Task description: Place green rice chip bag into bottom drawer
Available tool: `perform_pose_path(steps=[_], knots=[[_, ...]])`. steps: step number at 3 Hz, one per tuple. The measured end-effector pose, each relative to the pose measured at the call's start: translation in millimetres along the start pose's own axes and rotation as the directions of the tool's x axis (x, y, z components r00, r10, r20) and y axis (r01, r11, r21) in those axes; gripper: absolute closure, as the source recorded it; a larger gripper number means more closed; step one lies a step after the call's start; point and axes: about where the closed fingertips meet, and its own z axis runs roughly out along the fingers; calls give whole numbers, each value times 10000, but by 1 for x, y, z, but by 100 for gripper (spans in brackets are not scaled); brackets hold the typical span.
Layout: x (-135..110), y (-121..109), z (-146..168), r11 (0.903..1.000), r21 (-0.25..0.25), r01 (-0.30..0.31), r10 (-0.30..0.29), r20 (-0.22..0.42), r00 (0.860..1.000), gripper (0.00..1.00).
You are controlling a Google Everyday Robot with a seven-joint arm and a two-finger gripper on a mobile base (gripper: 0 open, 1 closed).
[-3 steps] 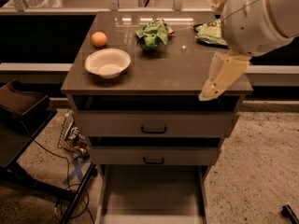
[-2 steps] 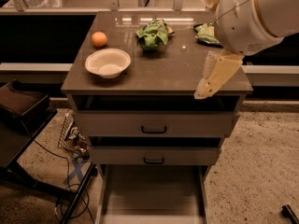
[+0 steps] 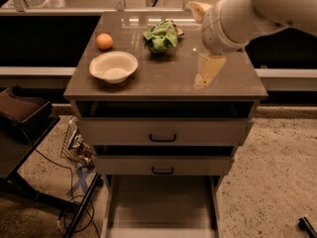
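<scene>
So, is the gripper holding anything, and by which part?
Nothing seen held: the gripper is over the right of the cabinet top, apart from the green rice chip bag lying further back.

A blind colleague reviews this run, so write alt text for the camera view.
The robot arm's claw hangs over the right side of a cabinet top, apart from the green rice chip bag lying near its back middle. A white bowl and an orange sit at the picture's left; below, the bottom drawer stands pulled open.
</scene>
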Motion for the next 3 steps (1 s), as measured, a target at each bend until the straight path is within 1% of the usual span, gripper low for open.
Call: perform_pose_path(steps=[1,2,3], knots=[[43,-19,58,9976,35,692,-688,-690,9952,0],[43,-19,57,9976,38,691,-687,-686,9953,0],[38,-28,68,9981,313,538,-525,-419,9977,0]])
